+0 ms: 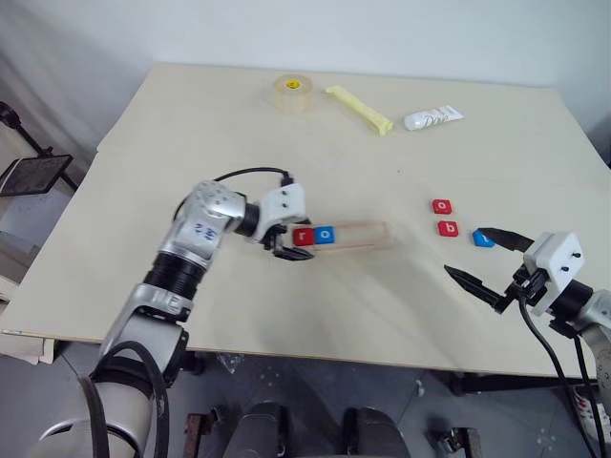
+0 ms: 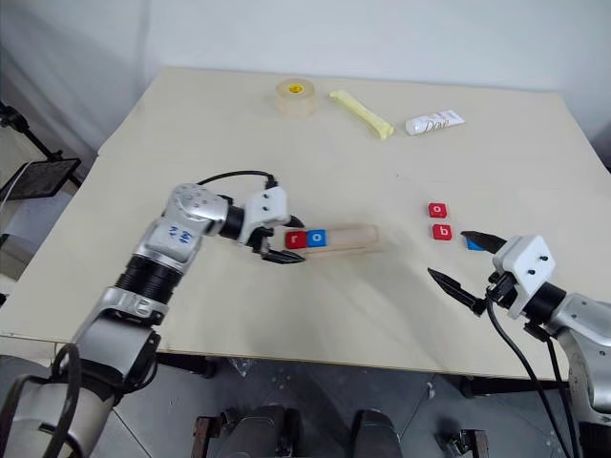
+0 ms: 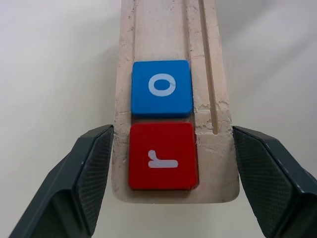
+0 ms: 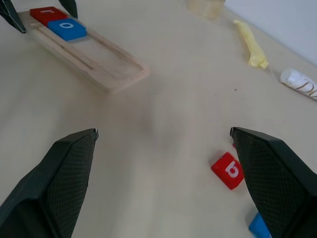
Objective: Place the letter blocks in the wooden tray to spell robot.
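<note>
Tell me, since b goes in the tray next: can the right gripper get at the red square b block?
Probably yes. The right gripper is open, close to the red square b block, with bare table between; the blue block lies alongside.

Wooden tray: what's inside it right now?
The tray holds a red r block at the end between the left gripper's fingers, and a blue o block touching it. The rest of the groove is bare; nothing covers it.
</note>
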You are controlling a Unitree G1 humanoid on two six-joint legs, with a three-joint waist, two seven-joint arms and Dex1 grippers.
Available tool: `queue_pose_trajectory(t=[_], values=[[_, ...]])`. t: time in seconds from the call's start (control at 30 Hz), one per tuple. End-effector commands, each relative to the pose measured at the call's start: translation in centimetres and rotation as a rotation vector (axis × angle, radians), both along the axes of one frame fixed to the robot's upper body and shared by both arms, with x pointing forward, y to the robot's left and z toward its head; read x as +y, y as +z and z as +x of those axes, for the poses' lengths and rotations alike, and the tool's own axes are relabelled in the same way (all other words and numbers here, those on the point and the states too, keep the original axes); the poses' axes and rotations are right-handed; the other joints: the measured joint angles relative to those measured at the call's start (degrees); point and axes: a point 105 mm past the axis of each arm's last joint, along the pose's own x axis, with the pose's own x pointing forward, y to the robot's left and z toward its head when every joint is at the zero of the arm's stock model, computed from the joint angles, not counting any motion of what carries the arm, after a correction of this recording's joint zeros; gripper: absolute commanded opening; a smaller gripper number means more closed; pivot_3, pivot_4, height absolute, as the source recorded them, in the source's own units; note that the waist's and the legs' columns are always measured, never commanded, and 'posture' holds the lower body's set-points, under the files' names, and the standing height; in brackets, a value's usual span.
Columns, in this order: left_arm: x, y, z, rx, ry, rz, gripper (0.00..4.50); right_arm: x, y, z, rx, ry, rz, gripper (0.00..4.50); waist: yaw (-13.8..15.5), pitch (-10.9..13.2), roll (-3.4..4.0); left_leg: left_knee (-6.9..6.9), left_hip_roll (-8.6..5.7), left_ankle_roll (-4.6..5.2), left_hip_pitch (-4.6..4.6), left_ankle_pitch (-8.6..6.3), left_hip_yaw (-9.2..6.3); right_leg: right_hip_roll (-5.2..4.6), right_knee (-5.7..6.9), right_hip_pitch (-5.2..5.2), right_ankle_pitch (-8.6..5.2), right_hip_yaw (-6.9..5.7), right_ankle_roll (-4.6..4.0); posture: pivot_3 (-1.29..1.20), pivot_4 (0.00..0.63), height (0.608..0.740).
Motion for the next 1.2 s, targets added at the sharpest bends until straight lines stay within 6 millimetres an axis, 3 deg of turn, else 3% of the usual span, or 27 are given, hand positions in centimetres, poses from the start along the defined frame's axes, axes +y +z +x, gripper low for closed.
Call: queue_pose_trajectory(t=[0.03,0.33,0.43,0.8,0.9,0.97,1.2], values=[[-1.7,-0.3,-0.7,-0.022,-0.023,0.025,3.41,-1.4,0.6,-1.2,-0.024,-0.029,-0.013,4.50,0.02,0.00,0.00,0.00,0.00,0.00,-0.01,0.00,0.00,0.00,-0.01,0.00,0.00,0.00,0.00,0.00,0.150,0.740],[-3.8,-1.6,-2.3,-0.012,-0.067,0.055,3.41,-3.2,-1.0,-4.4,0.106,-0.011,-0.035,4.50,-0.02,-0.01,0.02,0.00,0.07,0.00,0.06,0.00,0.17,0.04,-0.11,0.03,0.00,0.12,0.00,0.00,0.150,0.740],[-4.5,-2.1,-3.1,-0.009,-0.089,0.069,3.41,-4.2,-0.9,-4.5,0.083,-0.057,-0.047,4.50,0.03,-0.01,0.01,0.02,0.04,0.03,0.06,-0.01,0.13,0.03,-0.21,0.12,0.00,0.12,0.00,0.00,0.150,0.740],[-5.2,-2.3,-3.2,-0.009,-0.057,0.072,3.41,-3.8,-1.0,-4.6,0.069,-0.068,-0.036,4.50,0.02,-0.01,0.03,0.02,0.08,0.02,0.17,-0.01,0.02,0.07,-0.62,0.46,-0.01,0.00,0.01,0.00,0.150,0.740],[-5.1,-1.2,-3.1,-0.048,-0.075,0.041,4.44,-3.6,-0.9,-4.5,0.068,-0.068,-0.038,4.50,0.04,-0.01,0.03,0.02,0.07,0.02,0.16,-0.01,0.01,0.07,-0.62,0.47,-0.01,-0.01,0.01,0.00,0.150,0.740],[-5.2,0.1,-2.9,-0.073,-0.075,-0.007,4.49,-3.7,-0.8,-4.6,0.069,-0.070,-0.041,4.50,0.02,-0.01,0.03,0.02,0.08,0.02,0.16,-0.01,0.01,0.07,-0.62,0.47,-0.01,-0.01,0.01,0.00,0.150,0.740],[-2.4,5.0,-2.5,-0.156,-0.082,-0.177,4.49,-4.2,0.2,-4.4,0.060,-0.091,-0.047,4.50,-0.08,-0.02,0.04,0.02,0.07,0.02,0.21,-0.01,-0.01,0.07,-0.62,0.52,-0.01,-0.03,0.01,0.00,0.150,0.740]])
